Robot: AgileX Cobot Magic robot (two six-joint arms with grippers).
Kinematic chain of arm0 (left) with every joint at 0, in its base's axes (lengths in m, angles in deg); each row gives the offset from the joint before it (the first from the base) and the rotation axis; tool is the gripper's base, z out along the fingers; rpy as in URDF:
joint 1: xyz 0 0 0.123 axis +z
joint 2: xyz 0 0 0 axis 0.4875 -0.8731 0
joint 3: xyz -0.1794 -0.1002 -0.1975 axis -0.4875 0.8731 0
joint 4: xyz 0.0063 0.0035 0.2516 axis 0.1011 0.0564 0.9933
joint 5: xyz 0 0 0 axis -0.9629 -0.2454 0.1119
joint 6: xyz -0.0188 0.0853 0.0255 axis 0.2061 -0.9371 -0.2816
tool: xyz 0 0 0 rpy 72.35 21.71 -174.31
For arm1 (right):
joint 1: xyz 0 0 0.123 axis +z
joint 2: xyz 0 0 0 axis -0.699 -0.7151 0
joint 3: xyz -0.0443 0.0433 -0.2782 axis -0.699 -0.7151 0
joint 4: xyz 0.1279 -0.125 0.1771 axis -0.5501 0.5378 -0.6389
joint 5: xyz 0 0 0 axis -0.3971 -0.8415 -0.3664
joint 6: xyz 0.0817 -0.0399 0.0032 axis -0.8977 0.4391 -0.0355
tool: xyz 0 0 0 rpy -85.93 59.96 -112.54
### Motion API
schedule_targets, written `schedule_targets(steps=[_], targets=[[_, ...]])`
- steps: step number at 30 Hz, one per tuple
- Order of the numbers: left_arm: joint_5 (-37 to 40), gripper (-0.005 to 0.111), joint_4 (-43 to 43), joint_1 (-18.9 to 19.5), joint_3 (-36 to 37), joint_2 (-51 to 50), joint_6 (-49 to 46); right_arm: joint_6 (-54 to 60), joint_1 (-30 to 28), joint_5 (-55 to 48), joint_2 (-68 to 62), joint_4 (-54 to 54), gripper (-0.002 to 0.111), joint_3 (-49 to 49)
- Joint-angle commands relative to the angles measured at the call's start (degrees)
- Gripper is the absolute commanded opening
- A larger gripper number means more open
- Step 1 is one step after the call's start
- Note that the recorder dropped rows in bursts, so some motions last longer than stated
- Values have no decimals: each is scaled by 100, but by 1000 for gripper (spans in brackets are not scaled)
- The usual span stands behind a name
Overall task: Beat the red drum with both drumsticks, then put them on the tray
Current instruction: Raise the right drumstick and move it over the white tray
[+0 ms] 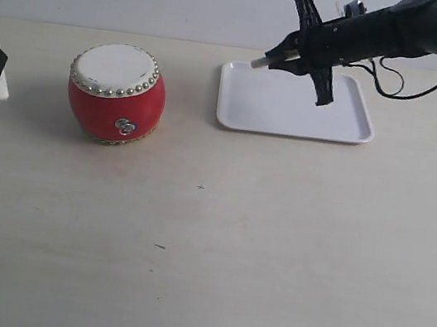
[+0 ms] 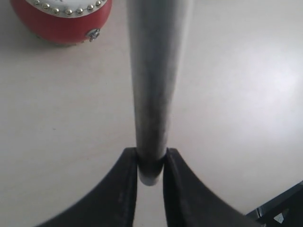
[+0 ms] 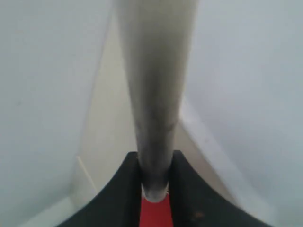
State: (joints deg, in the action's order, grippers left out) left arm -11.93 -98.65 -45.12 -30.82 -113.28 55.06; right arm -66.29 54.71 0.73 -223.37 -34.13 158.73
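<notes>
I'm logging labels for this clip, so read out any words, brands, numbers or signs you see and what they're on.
No readable text anywhere.
Red drum: no lettering.
Tray: blank.
Left drumstick, right drumstick: unmarked.
Black part at the left wrist view's edge: a pale mark, too small to read.

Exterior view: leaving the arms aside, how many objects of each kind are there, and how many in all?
Red barrel-shaped drum with cream top: 1
Slim pale wooden drumsticks: 2
Flat white rectangular plastic tray: 1
Total: 4
</notes>
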Motion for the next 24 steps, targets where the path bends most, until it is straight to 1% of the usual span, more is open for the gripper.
schedule_targets(steps=[1,5,9,12,24], targets=[[134,0,-77,2,5,26,7,-112,221,784,-124,-1281,0,14],[134,0,-77,2,5,26,7,-556,302,1436,-264,-1327,0,14],[134,0,-89,2,5,26,7,-1330,315,1640,-451,-1327,0,14],[134,0,-89,2,5,26,7,-1675,315,1655,-590,-1367,0,14],[134,0,-89,2,5,26,7,-1673,330,1827,-663,-1342,0,14]])
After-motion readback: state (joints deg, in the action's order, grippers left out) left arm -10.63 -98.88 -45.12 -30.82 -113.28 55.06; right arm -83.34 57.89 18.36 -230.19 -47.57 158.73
